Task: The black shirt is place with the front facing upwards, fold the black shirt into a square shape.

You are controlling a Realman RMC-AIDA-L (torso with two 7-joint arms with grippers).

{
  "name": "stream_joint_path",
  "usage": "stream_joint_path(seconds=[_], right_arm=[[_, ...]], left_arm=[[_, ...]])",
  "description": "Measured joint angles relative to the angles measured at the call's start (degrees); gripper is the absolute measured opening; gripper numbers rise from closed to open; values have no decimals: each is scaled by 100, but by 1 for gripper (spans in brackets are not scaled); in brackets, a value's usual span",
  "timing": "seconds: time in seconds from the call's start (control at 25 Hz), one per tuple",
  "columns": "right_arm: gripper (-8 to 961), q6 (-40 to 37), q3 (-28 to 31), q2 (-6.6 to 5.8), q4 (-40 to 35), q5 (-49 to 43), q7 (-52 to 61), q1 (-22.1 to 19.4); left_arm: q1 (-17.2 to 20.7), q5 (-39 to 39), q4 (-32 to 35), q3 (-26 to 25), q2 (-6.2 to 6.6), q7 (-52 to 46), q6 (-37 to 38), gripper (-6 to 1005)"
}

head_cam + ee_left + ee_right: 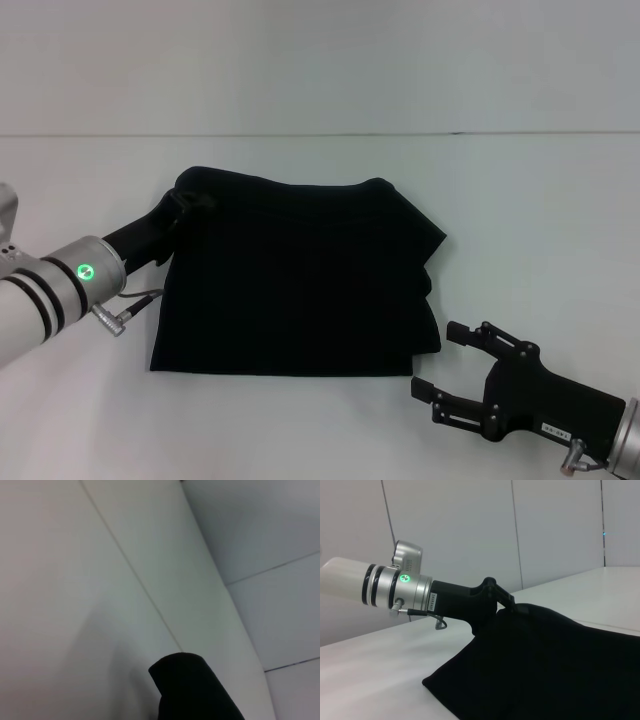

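The black shirt (pixel 295 275) lies on the white table as a rough rectangle, plain black on top, with uneven layered edges along its right side. My left gripper (pixel 190 203) is at the shirt's far left corner, shut on the cloth there. The right wrist view shows that corner of the shirt (pixel 545 660) held slightly raised by the left gripper (pixel 506 601). My right gripper (pixel 440 360) stands open just off the shirt's near right corner, touching nothing. A rounded black fold (pixel 192 690) shows in the left wrist view.
The white table (pixel 540 220) stretches around the shirt on all sides. A pale wall (pixel 320 60) rises behind the table's far edge. A thin cable (pixel 135 305) hangs off my left wrist near the shirt's left edge.
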Motion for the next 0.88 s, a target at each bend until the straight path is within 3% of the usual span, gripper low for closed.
stream_joint_path(seconds=[0.32,0.44,0.6,0.8,0.88], right_arm=[[927,3,63,5,14,0,-14,15],[927,-8,131,3,27,0,-27,13],[927,-68,379,7,41,-1,-44,-16],[926,-229,704,23,45,3,-56,21],[926,-283,773,22,44,7,-57,55]], left_arm=[[158,-227,129,-31,-1,675,197,142],[311,-226,216,-32,83,769,266,328],[681,-222,590,-35,241,1203,674,490],[1110,-159,1109,26,507,2823,2111,711],[1265,-153,1195,31,541,3559,2724,804]])
